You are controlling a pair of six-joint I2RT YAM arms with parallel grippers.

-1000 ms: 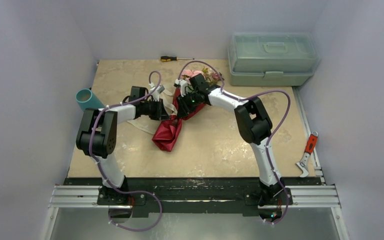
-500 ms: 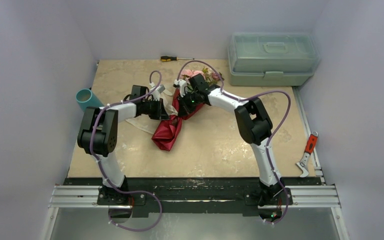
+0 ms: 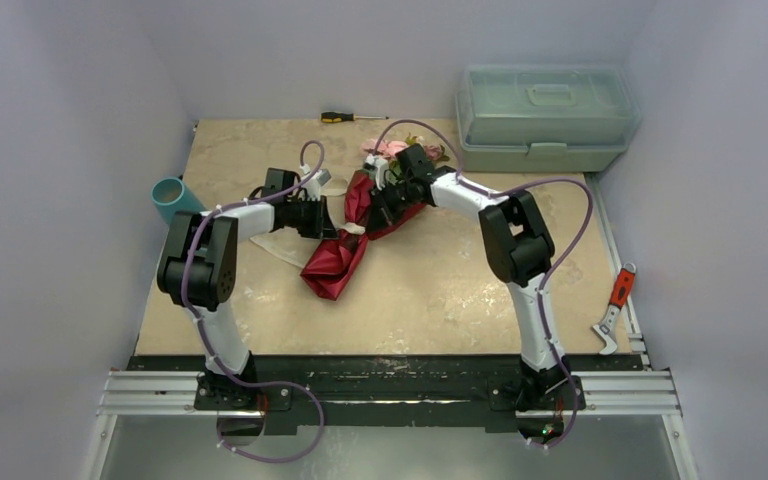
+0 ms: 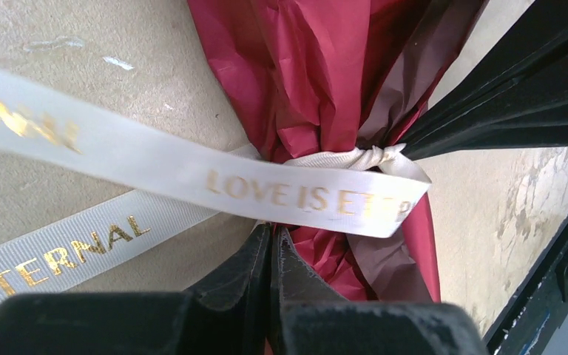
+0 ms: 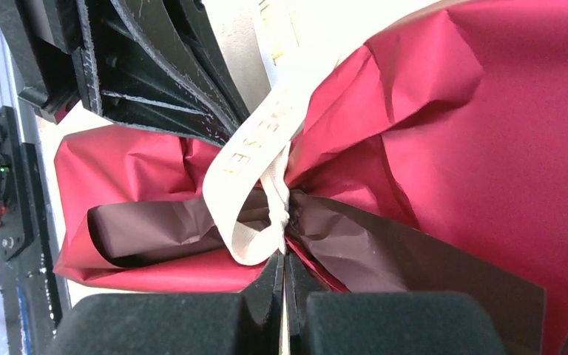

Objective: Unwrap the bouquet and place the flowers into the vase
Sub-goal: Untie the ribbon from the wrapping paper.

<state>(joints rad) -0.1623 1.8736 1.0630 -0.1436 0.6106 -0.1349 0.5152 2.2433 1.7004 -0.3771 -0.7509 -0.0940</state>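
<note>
The bouquet point(image 3: 345, 250) lies mid-table in its maroon paper point(image 4: 318, 66), and the pink flowers point(image 3: 388, 148) poke out at its far end behind the right wrist. A cream ribbon point(image 4: 303, 194) with gold lettering is knotted round the paper's waist. My left gripper point(image 4: 272, 235) is shut, its tips pinching the ribbon band from the left. My right gripper point(image 5: 282, 260) is shut on the ribbon loop point(image 5: 255, 237) beside the knot, facing the left fingers point(image 5: 163, 74). The teal vase point(image 3: 172, 195) stands at the table's left edge, behind the left arm.
A pale green toolbox point(image 3: 545, 115) sits at the back right. A screwdriver point(image 3: 345, 117) lies by the back wall. A red-handled tool point(image 3: 615, 305) rests on the right rail. Loose ribbon tails point(image 4: 59, 251) trail over the tabletop to the left of the bouquet.
The right gripper has shut and drawn back to the right, lifting the upper part of the paper. The left gripper has closed fully and stayed put.
</note>
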